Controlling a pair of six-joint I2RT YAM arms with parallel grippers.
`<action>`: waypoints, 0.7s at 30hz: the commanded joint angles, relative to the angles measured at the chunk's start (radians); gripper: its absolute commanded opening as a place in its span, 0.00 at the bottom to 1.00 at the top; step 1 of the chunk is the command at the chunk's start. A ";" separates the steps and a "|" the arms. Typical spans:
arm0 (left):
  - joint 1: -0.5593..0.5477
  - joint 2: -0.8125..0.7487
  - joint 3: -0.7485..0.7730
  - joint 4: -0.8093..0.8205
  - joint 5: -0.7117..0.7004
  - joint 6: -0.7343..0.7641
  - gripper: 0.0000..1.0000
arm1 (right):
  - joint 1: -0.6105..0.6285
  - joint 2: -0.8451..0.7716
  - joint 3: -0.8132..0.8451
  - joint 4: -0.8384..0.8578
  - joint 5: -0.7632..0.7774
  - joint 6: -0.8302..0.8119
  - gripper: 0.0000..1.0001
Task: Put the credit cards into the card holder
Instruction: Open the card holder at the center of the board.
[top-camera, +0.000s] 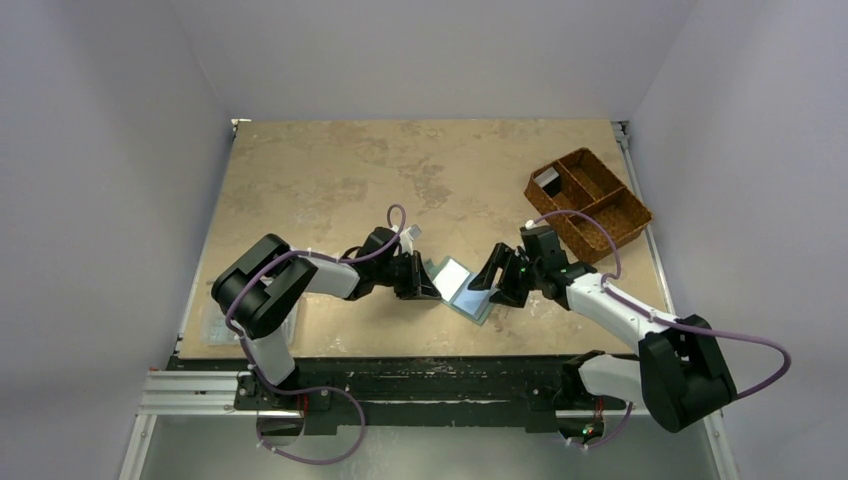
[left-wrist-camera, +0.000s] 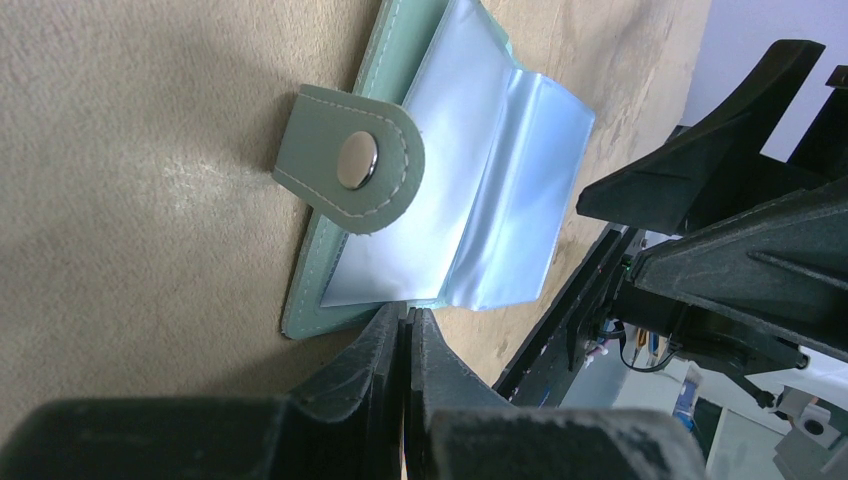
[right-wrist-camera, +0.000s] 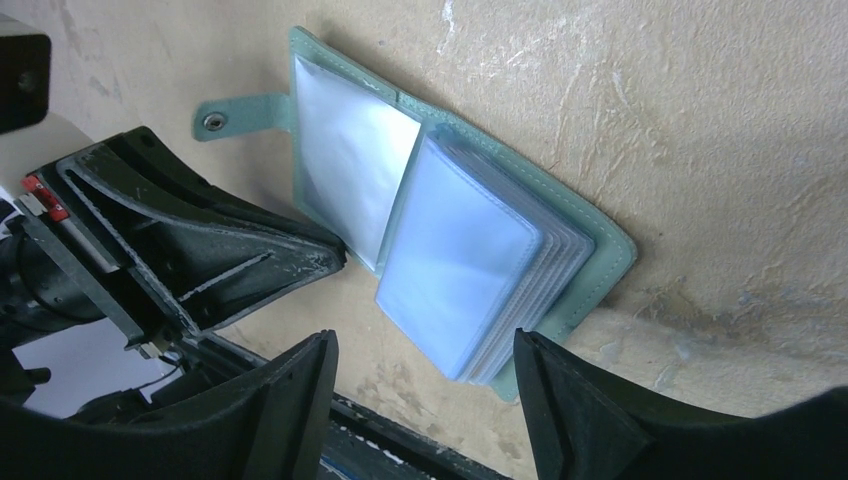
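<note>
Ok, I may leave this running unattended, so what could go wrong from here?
1. The left gripper and right gripper crowd the open card holder from opposite sides and could knock together.
2. Its clear sleeves are loose and bowed; with only the shut left gripper at their edge, they may flop over.

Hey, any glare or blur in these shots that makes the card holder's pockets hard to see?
Left wrist view: the card holder has clear sleeves glaring white, the snap mirrors light, and the left gripper up close is blurred. Right wrist view: sleeves washed pale but sharp. Top view: even light, with one bright patch on the card holder.
</note>
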 joint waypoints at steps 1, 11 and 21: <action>0.004 -0.007 0.020 -0.011 -0.033 0.025 0.02 | 0.005 -0.004 -0.005 0.047 0.001 0.055 0.71; 0.003 -0.008 0.016 -0.012 -0.028 0.029 0.01 | 0.007 0.032 -0.014 0.080 0.002 0.058 0.68; 0.003 0.004 0.025 -0.012 -0.027 0.029 0.01 | 0.032 0.070 0.013 0.112 -0.020 0.065 0.68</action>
